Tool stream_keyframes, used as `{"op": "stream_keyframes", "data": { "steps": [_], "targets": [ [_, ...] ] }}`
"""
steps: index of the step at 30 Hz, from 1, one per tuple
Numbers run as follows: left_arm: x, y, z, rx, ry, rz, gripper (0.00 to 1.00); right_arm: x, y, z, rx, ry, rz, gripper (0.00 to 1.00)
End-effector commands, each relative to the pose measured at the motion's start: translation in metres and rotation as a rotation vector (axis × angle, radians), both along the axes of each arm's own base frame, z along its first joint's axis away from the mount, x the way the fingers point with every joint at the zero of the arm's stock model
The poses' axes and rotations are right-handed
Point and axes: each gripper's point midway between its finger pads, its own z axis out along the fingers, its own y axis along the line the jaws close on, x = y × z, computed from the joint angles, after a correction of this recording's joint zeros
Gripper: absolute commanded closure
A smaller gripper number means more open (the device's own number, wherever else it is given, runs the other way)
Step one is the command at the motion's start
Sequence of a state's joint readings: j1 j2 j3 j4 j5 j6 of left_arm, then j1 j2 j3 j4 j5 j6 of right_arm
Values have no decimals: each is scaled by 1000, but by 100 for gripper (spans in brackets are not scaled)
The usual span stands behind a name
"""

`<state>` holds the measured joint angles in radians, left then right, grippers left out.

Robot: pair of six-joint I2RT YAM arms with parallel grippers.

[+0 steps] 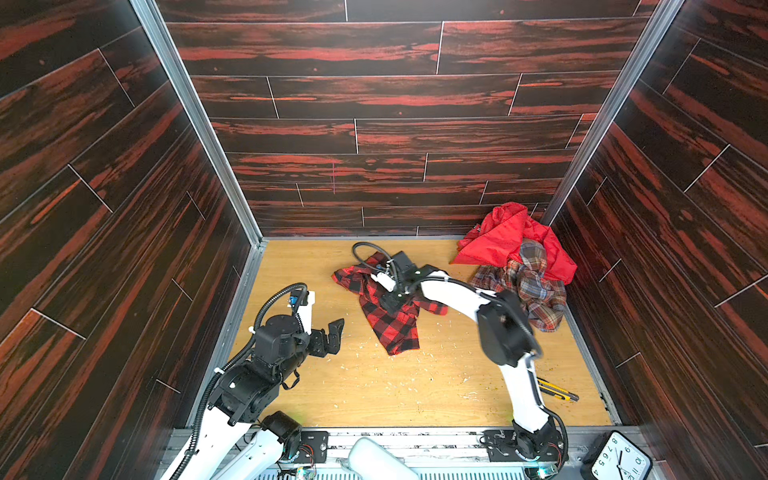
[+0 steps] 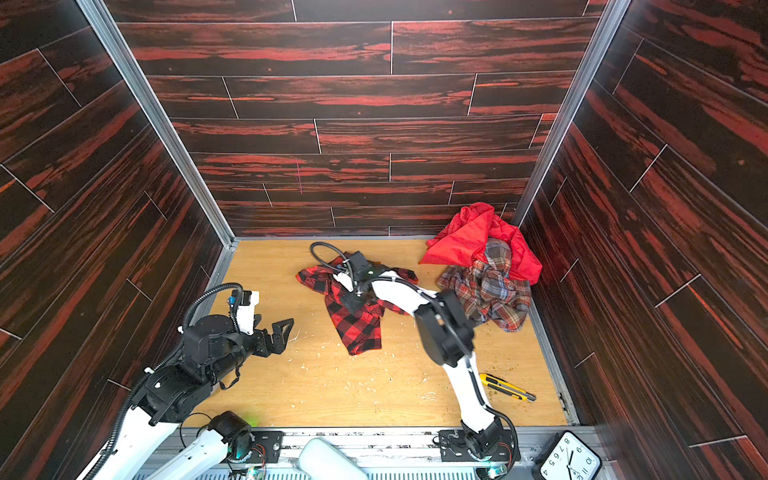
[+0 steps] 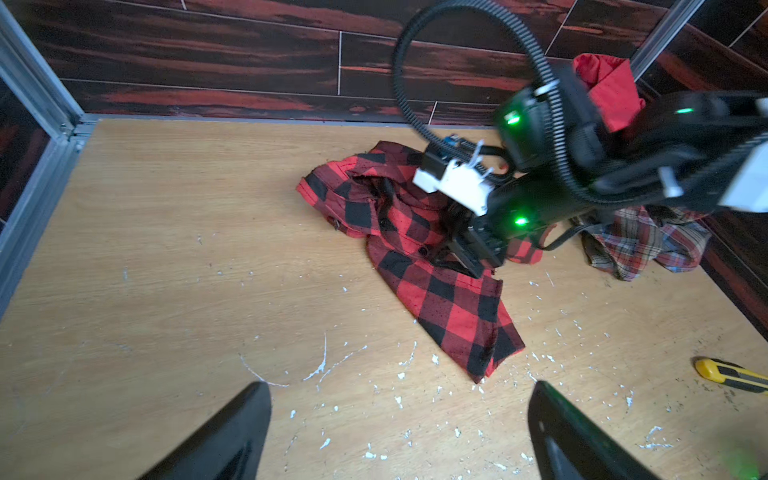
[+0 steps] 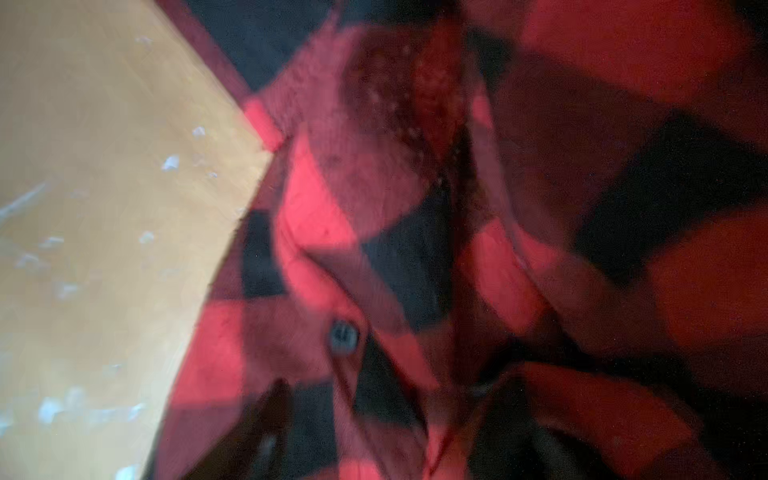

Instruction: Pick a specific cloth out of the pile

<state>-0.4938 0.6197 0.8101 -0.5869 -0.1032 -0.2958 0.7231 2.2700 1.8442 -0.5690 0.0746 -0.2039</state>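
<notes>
The right pincer [image 1: 390, 301] is lowered onto the cloth [image 1: 395, 328], the red-and-black checked shirt, and touches its crumpled upper part. Its wrist view is blurred and filled with the checks and one dark button [image 4: 344, 336], so I cannot tell if the jaws are spread or are pinching the fabric. The cloth lies alone near the middle of the desk [image 1: 332, 395], toward the back wall, well apart from the pile [image 1: 523, 266]; its lower part is spread flat toward the front. The left pincer [image 1: 334, 332] hangs over the left side of the desk with its jaws spread wide and nothing between them. It is near the cloth but does not touch it. The pile sits in the back right corner against the walls [image 1: 374, 104]. It has two pieces: a plain bright red garment [image 1: 503, 237] behind, and a muted plaid shirt [image 1: 528, 286] in front that lies partly on it. A yellow-and-black utility knife [image 1: 557, 390] lies on the desk at the front right, just beside the right arm. The desk is light wood with many small white flecks [image 1: 374, 365]. Three walls of dark red wood-pattern panels, joined by metal corner posts, close it in. A black clock [image 1: 621, 459] with a white face stands at the front right corner. In total I count three garments, two arms with two pincers, one knife and one clock.
</notes>
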Motion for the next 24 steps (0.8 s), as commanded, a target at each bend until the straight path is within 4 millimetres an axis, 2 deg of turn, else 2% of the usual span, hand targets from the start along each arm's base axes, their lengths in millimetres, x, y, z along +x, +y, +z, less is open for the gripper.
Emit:
{"op": "stream_keyframes", "data": {
  "steps": [1, 3, 4, 6, 8, 10, 13, 16, 18, 20, 22, 24],
  "targets": [
    [-4, 7, 3, 6, 6, 28, 1, 1, 7, -23, -66, 53, 8, 57],
    [-4, 9, 6, -1, -4, 44, 1, 14, 26, -8, -13, 46, 6, 89],
    [-4, 11, 9, -6, -13, 53, 1, 22, 39, 1, 19, 33, 8, 100],
    [-5, 15, 18, -17, -40, 70, 1, 41, 66, 31, 101, -33, 17, 100],
    [-7, 19, 28, -25, -68, 84, 1, 54, 97, 78, 247, -125, 49, 100],
    [-8, 21, 33, -24, -83, 86, 1, 63, 117, 127, 422, -188, 33, 100],
    [-9, 23, 31, -15, -82, 95, 1, 63, 142, 202, 664, -269, 82, 100],
    [-8, 23, 26, -17, -77, 100, 1, 60, 155, 261, 885, -306, 113, 100],
    [-7, 22, 24, -22, -75, 100, 1, 61, 158, 281, 973, -334, 112, 100],
    [-6, 21, 22, -25, -73, 100, 1, 67, 159, 288, 1029, -336, 75, 100],
    [-5, 21, 17, -25, -66, 101, 1, 76, 157, 279, 1022, -329, 19, 100],
    [-4, 19, 14, -31, -64, 98, 1, 85, 155, 250, 954, -308, -30, 100]
  ]
}}
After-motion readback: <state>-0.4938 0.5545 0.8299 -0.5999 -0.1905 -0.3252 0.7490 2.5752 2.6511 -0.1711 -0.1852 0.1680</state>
